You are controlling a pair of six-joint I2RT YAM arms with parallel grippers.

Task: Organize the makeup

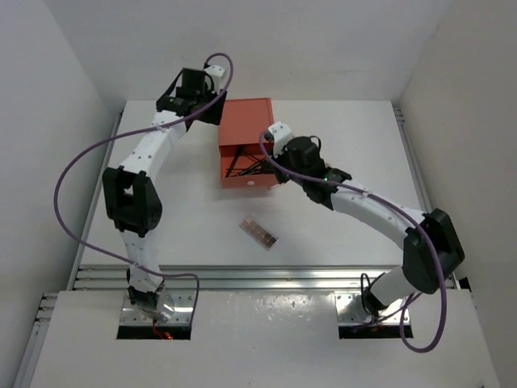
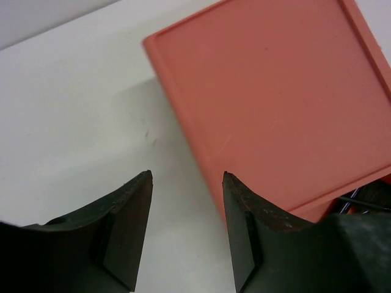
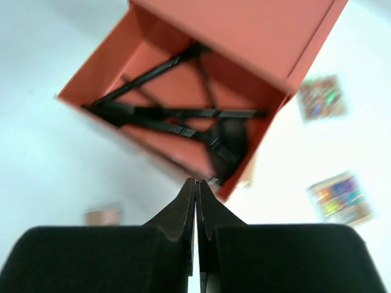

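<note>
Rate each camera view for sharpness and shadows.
Top external: sharp and evenly lit, shadows faint, the long palette clear. Left wrist: somewhat blurred; the red box casts a soft shadow on the table to its left. Right wrist: blurred throughout, the square palettes smeared, the dark sticks inside the box soft-edged.

Your right wrist view is motion-blurred. A square palette (image 3: 321,97) and a second palette (image 3: 341,198) beside the drawer box (image 3: 244,36) show only smeared colours, and a pinkish thing (image 3: 102,215) near its open drawer can't be identified. From above, the right arm (image 1: 339,190) covers the box's front corner. The left wrist view crops the box's far side.
</note>
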